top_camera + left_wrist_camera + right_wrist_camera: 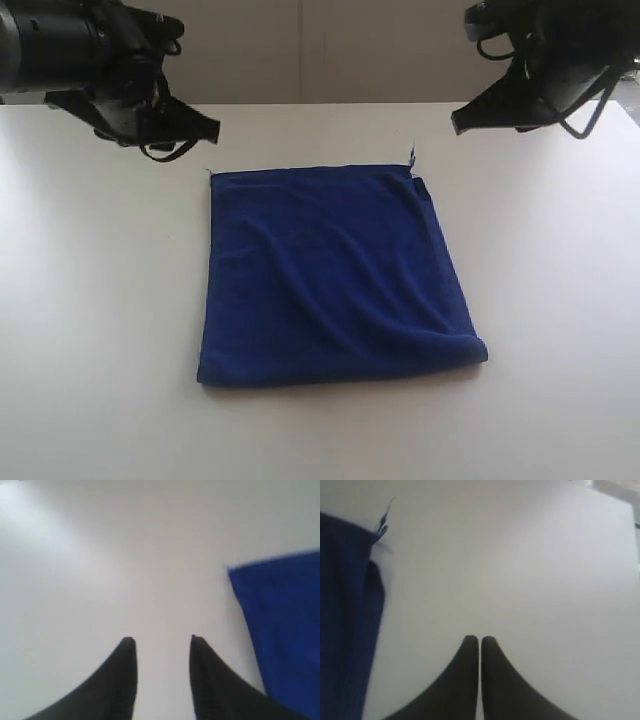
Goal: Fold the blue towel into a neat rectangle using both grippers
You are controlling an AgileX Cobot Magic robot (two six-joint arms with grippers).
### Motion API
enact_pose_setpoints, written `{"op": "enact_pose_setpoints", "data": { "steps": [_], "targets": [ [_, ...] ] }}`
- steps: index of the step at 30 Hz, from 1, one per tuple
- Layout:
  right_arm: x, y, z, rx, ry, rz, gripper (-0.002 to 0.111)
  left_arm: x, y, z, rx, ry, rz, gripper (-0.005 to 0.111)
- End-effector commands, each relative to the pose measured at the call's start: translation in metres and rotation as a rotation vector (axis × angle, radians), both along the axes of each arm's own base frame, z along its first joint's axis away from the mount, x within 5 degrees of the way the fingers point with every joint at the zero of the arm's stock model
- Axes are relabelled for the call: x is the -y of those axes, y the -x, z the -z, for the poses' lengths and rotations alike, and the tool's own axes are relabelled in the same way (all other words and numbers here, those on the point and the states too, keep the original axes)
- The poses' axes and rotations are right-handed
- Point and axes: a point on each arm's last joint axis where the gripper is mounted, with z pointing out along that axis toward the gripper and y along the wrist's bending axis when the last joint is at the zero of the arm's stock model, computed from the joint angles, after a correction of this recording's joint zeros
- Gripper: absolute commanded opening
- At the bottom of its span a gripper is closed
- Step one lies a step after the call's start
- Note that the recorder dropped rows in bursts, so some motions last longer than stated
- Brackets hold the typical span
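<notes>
White worktop (90, 320), plain wall behind. Blue towel (335, 275) lies flat mid-worktop and looks doubled over: the near edge is rounded like a fold, with a loose thread (412, 153) at the far right corner. Left claw (161, 641) is part open and empty, hovering off the far left corner. Right claw (479, 639) is pinched shut and empty, off the far right corner. For the next fold I'd open the right claw, pinch both far corners through all layers and carry them level. Path looks clear, though the thread might snag.
</notes>
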Motion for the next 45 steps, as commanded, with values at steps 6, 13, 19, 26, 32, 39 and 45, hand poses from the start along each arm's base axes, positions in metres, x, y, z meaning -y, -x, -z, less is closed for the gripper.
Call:
{"op": "enact_pose_setpoints", "data": {
  "steps": [6,13,19,26,32,39,45],
  "targets": [
    [-0.008,0.059,0.03,-0.247,-0.185,-0.011,0.0,0.003,0.044,0.034,-0.401,0.031,0.081,0.0],
    [-0.019,0.096,0.071,-0.429,-0.345,-0.012,0.04,0.03,0.091,0.051,-0.392,0.069,0.19,0.0],
    [-0.03,0.109,0.091,-0.462,-0.474,-0.058,0.048,0.044,0.105,0.063,-0.368,0.121,0.24,0.0],
    [-0.029,0.114,0.112,-0.518,-0.471,-0.03,0.047,0.044,0.107,0.069,-0.359,0.147,0.246,0.0],
    [-0.029,0.117,0.113,-0.551,-0.456,-0.069,0.024,0.045,0.107,0.069,-0.354,0.151,0.248,0.0],
    [-0.029,0.122,0.113,-0.599,-0.445,-0.113,0.003,0.045,0.107,0.069,-0.354,0.151,0.248,0.0],
    [-0.03,0.132,0.109,-0.695,-0.436,-0.166,0.003,0.045,0.107,0.069,-0.354,0.151,0.248,0.0]
  ]
}}
